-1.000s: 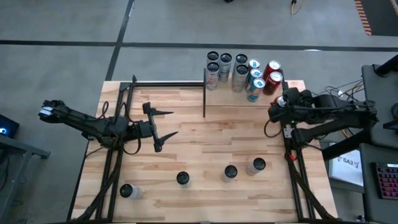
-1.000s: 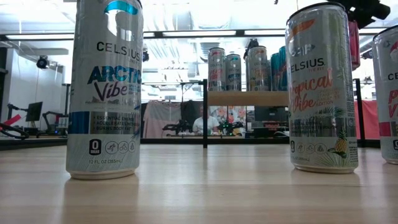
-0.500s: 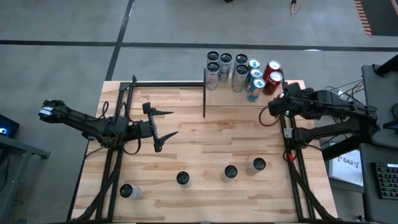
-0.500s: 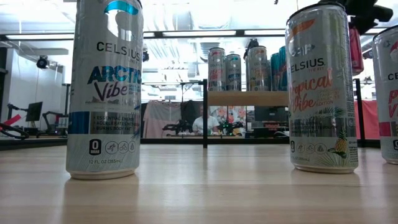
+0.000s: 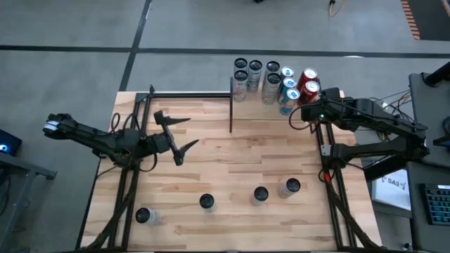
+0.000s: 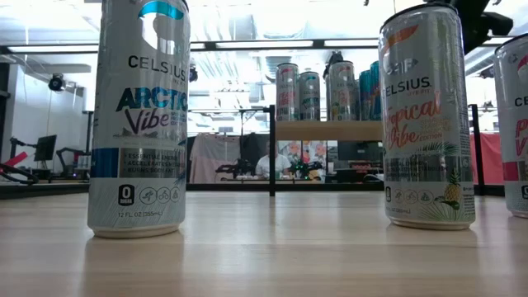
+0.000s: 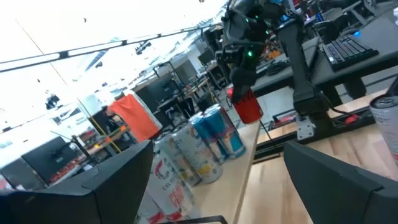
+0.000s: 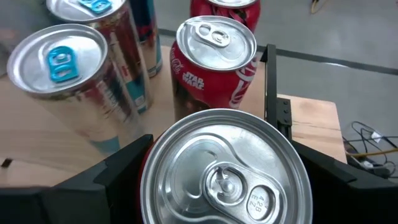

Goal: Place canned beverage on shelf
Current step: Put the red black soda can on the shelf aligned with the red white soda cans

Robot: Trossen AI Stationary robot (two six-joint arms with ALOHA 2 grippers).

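My right gripper (image 5: 310, 112) is shut on a red can (image 7: 250, 111) at the right end of the shelf (image 6: 330, 130), a small wood board on black posts at the table's far edge. The board carries several upright cans (image 5: 271, 81), among them two red ones (image 5: 309, 82). In the right wrist view the held can's silver top (image 8: 224, 168) fills the space between the fingers. My left gripper (image 5: 193, 131) hovers open and empty over the table's left half. The low view hides the held can behind a near one. My right gripper pinches the red can between its two fingers (image 8: 118, 174), on opposite sides of the body just under the top rim (image 8: 145, 174). The fingers slant down from the table's right side. The can hangs upright below them; whether its base touches the board, I cannot tell.
Several slim cans stand upright along the near half of the table (image 5: 206, 202) (image 5: 290, 187) (image 5: 145, 215); two of them loom large in the low view (image 6: 139, 124) (image 6: 425, 124). A black rail (image 5: 190, 95) runs left from the shelf's post.
My right gripper has swung with the red can toward the table's far edge, closing on the shelf's right end beside the two red cans; the can has stayed upright. My left gripper has rolled a little in place.
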